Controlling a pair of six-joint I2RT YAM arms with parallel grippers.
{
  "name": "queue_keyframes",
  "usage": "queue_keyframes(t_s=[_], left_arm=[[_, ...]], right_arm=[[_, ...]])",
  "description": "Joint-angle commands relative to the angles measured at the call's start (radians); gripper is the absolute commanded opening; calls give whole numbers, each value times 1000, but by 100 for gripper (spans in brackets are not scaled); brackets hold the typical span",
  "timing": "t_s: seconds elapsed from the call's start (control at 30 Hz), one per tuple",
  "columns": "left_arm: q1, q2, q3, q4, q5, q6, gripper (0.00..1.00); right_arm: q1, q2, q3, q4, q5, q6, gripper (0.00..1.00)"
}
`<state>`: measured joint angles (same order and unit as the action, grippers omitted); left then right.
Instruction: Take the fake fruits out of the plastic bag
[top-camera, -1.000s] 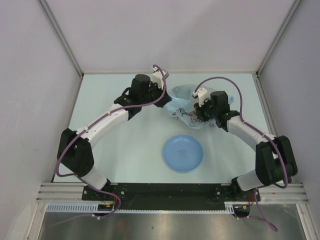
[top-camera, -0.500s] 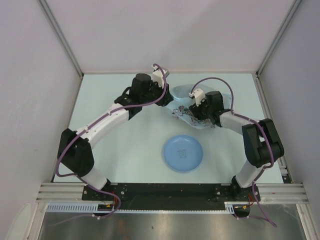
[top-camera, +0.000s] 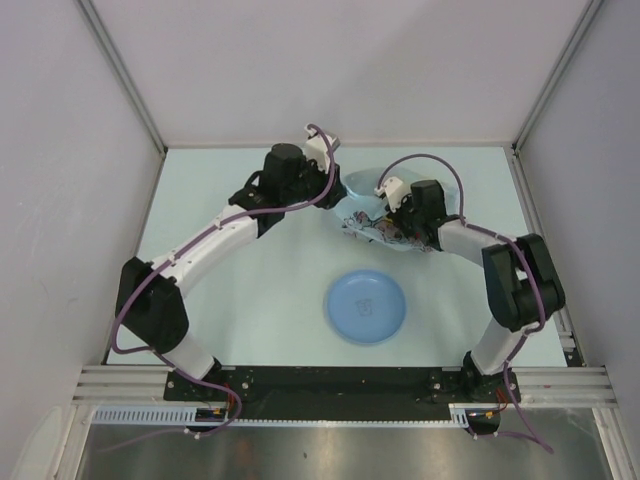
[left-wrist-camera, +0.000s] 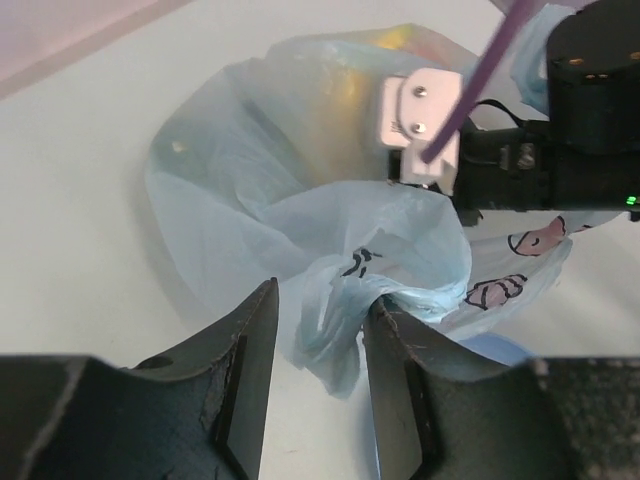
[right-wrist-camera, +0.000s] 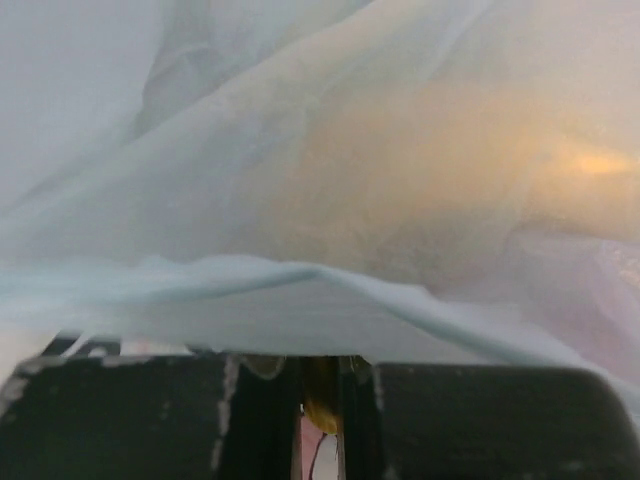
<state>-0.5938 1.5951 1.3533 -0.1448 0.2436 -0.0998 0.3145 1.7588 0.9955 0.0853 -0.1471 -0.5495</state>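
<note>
The light-blue plastic bag (top-camera: 358, 186) lies crumpled at the back middle of the table. In the left wrist view my left gripper (left-wrist-camera: 322, 300) is open, with a fold of the bag (left-wrist-camera: 270, 170) hanging between its fingers and resting on the right one. My right gripper (top-camera: 398, 220) is pushed into the bag from the right. In the right wrist view the bag film (right-wrist-camera: 300, 150) drapes over it, and my right gripper (right-wrist-camera: 320, 368) is nearly closed on a small yellow piece, apparently the banana (right-wrist-camera: 321, 398). A yellow-orange glow (right-wrist-camera: 450, 170) shows through the film. The other fruits are hidden.
A round blue plate (top-camera: 367, 306) sits in front of the bag, near the table's middle. The enclosure walls stand close at the back and sides. My right wrist (left-wrist-camera: 560, 150) fills the upper right of the left wrist view.
My right arm has folded in and its gripper has moved down, deeper into the bag. My left arm has stayed in place.
</note>
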Motion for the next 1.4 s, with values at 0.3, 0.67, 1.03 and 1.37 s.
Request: queue_keyframes(t_s=[0.3,0.67,1.03,1.37], left_arm=[[-4,37,228,-15,-66,138,78],[18,-114,219,-59,-15,149,99],[138,-596,-68,-95,61,161,100],[406,-797,-192,-119,114,108,100]], right_arm=[[8,-544,58,-473,-331,-47,0],[132,-840,89,-754,-367,-104,0],[593,-805,42,-889,-275,-60,0],[729,-616,-103,-504,-36,472,0]])
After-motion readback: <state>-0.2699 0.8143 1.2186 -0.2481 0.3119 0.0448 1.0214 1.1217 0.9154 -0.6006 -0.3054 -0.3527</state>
